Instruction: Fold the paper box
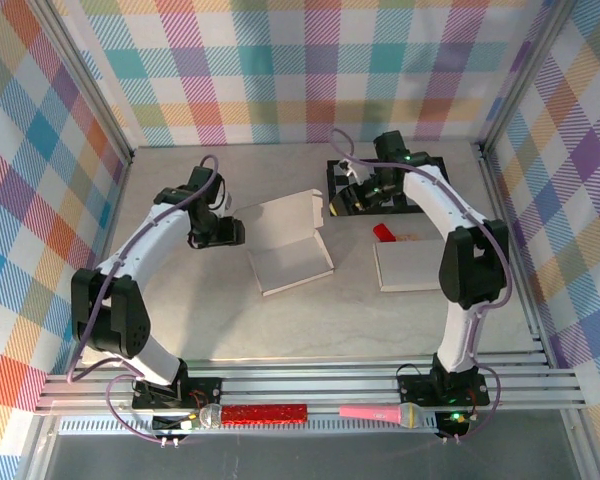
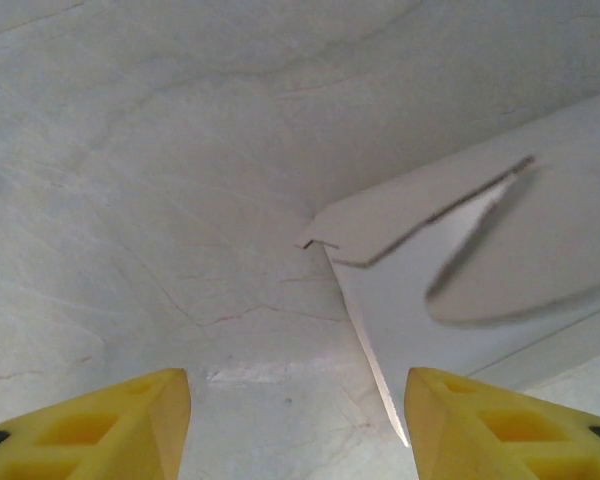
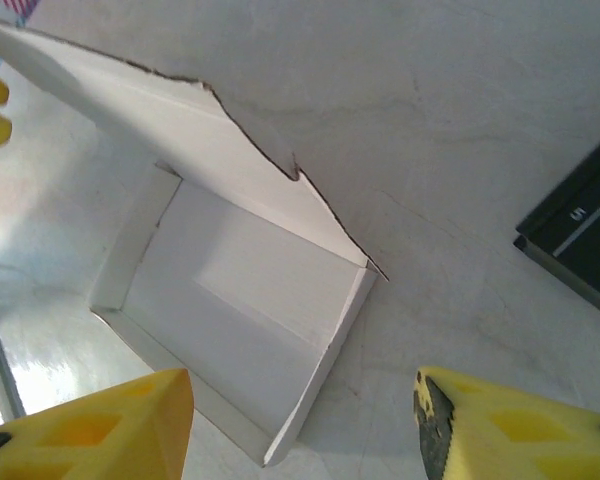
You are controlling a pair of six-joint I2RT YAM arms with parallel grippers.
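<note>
In the overhead view your paper box (image 1: 285, 245) lies at mid-frame on the pale table (image 1: 180, 330). Its shallow tray is open and its lid flap is raised toward the back wall. Your left gripper (image 1: 232, 232) sits just beside the box's left edge. Your right gripper (image 1: 348, 198) stands just off the lid's upper right corner.

The left wrist camera shows the left gripper (image 2: 295, 385) with its yellow fingers (image 2: 130, 420) spread and nothing between them but bare table. A corner of the box (image 2: 410, 215) is at the right of the frame. The right wrist camera shows the right gripper (image 3: 302, 390) likewise wide and empty-handed above the box (image 3: 250, 300), with a black-framed chessboard (image 3: 580, 240) at the right edge.

Overhead, a closed white box (image 1: 408, 268) lies right of centre, with a small red object (image 1: 384, 232) near its upper edge.
</note>
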